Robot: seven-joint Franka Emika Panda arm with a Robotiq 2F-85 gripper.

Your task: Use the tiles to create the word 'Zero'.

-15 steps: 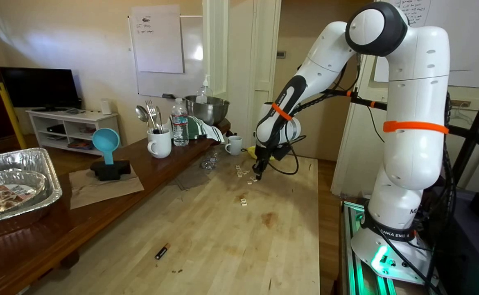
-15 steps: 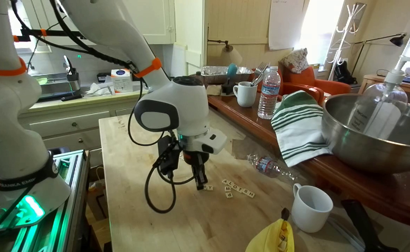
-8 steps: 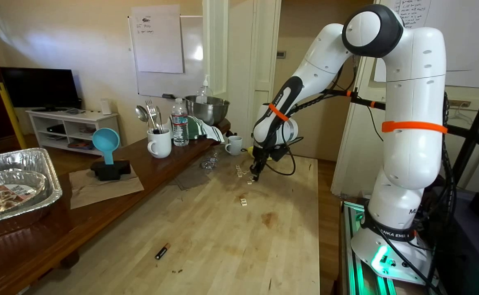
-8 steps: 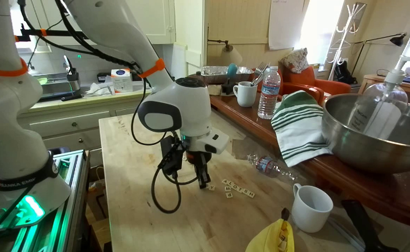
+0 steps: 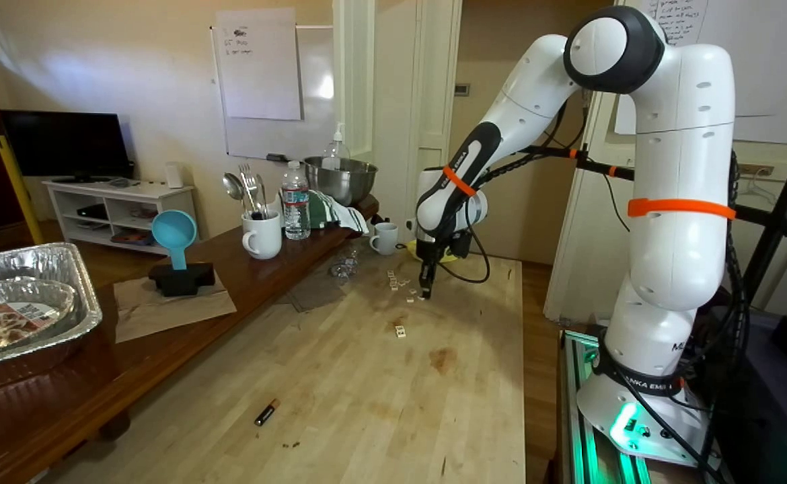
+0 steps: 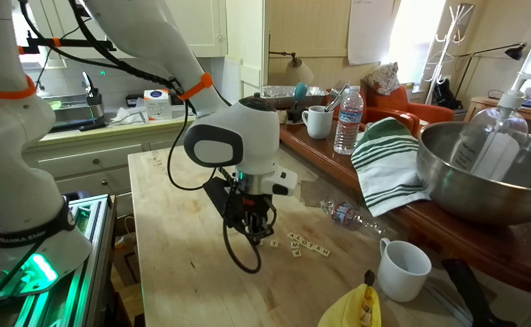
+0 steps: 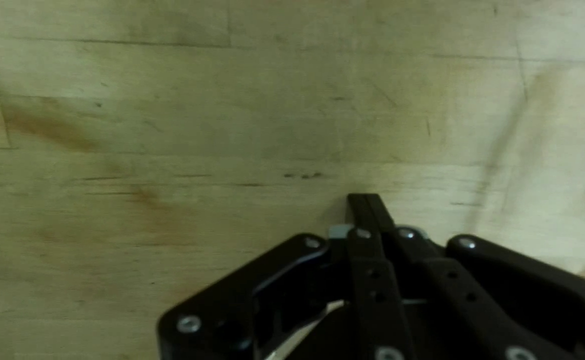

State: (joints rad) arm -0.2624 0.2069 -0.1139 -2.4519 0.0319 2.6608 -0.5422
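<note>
Lettered tiles (image 6: 310,245) lie toward the end of the light wooden bench (image 5: 346,376) where a yellow pouch (image 6: 345,309) and a white mug (image 6: 404,270) sit, the mug close to the corner by the dark brown counter (image 5: 252,274). In an exterior view six of them form a slanting row reading ALOTSH; just beside it, on the side of the robot arm (image 6: 11,131), are two more, one reading P, and farther toward that long edge a Y tile (image 6: 274,244). The gripper (image 7: 365,197) points down near the Y tile, its fingers pressed flush together with nothing visible in their hold. Whether the fingertips touch a tile or the bench cannot be told. A pair of tiles (image 5: 400,331) lies apart, nearer the middle of the bench, the letters too small to read. A clear bottle (image 6: 351,217) lies on its side near the counter edge, and a battery (image 5: 266,412) lies toward the opposite end, nearer the counter edge than the arm's.
</note>
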